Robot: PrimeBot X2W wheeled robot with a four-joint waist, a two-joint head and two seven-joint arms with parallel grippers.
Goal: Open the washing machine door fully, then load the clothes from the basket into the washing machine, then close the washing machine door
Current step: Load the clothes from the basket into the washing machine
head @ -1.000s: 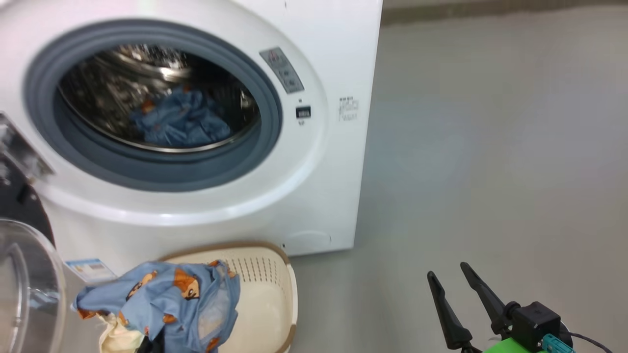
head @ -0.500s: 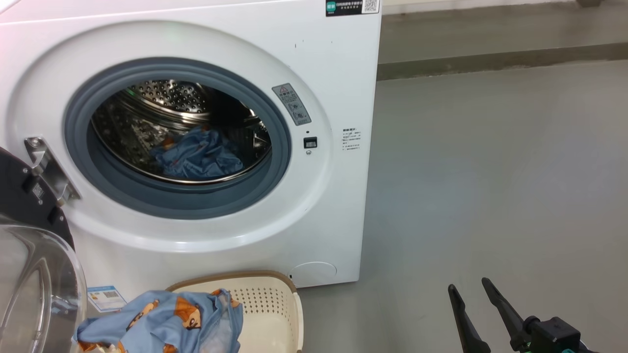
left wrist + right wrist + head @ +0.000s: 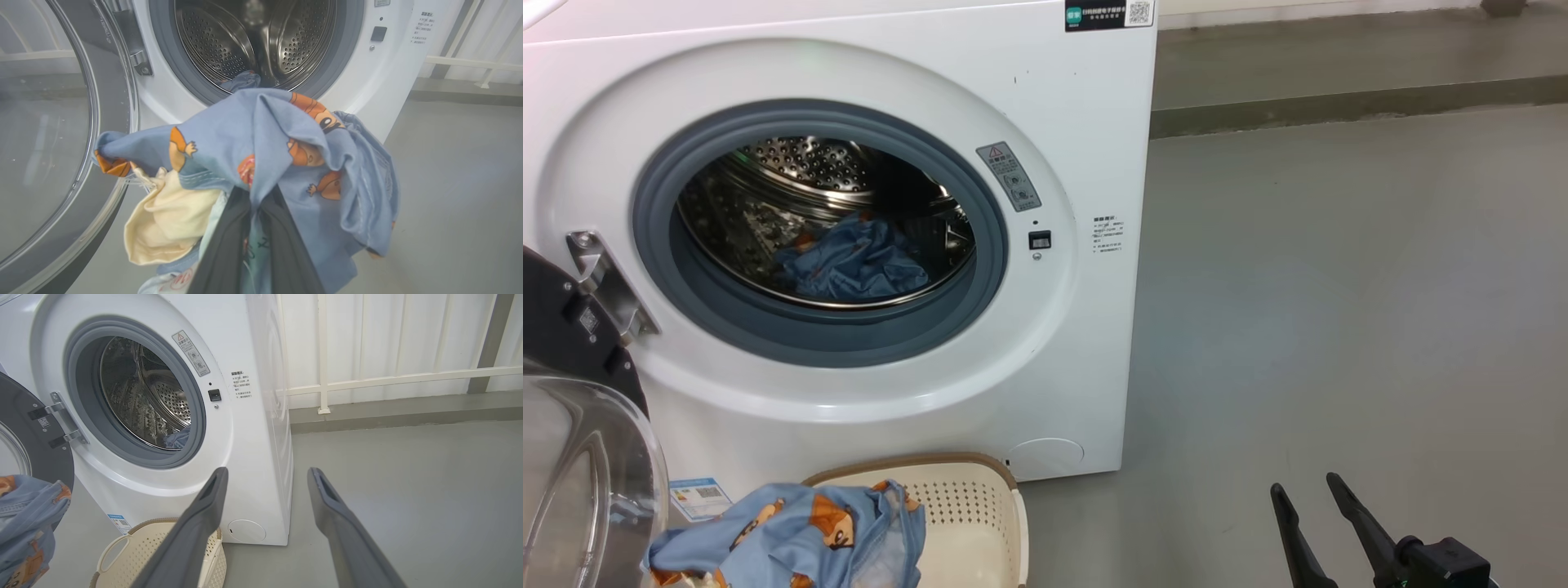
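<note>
Blue clothes (image 3: 265, 134), spread crosswise, hang pinched in the left tool (image 3: 256, 198).

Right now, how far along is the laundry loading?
Done: the round glossy black washing machine door stands open, and one light blue garment lies in the steel drum. In hand: the left gripper clamps more blue cartoon-print clothes before the opening. Left: drop them in, close the door.

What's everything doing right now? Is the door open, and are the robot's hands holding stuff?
washing machine door: open, swung left.
drum: one blue garment inside.
left gripper: shut on clothes.
clothes: hanging from left gripper.
basket: upright on floor.
right gripper: open, empty.
</note>
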